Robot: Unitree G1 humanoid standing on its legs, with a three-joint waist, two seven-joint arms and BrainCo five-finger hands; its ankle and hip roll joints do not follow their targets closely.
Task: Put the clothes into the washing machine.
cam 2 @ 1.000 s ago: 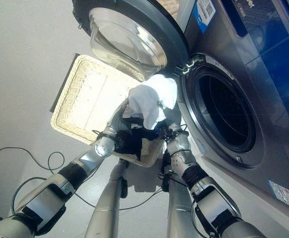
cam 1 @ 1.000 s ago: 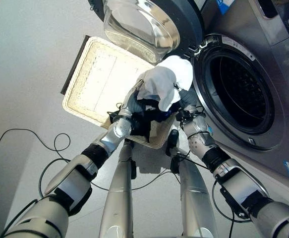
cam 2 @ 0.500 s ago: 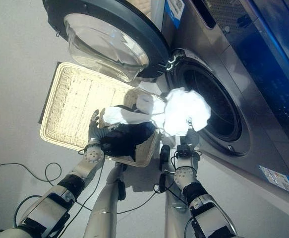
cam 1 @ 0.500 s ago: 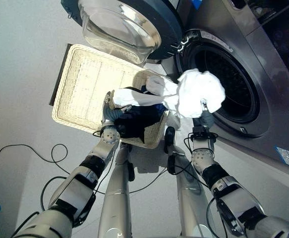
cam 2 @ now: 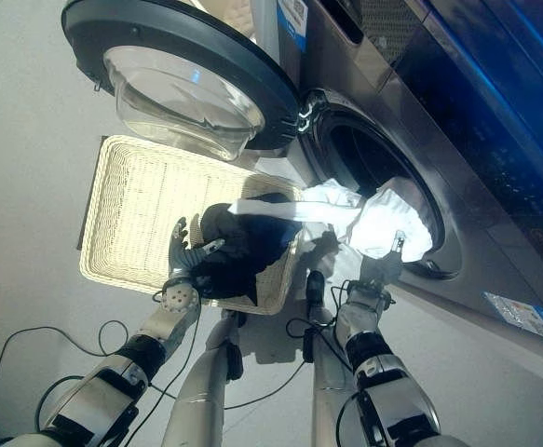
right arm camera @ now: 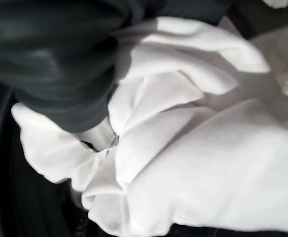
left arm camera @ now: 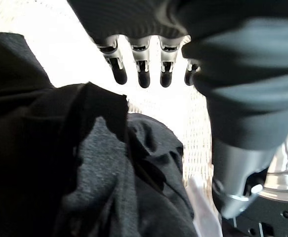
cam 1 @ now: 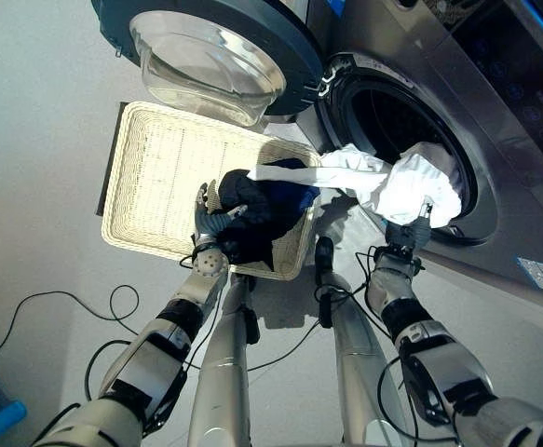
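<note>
One white garment bunched in the right hand at the drum mouth, centre right, tail trailing to the basket; best pushed deep, left hand spread over dark clothes.

Pale grey floor (smooth, sunlit)

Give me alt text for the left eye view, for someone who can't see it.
The robot's right hand carries a bunched white garment to the open washing machine drum, one end trailing back over the wicker basket. Its open left hand hovers beside dark clothes in the basket, below the swung-open door.
</note>
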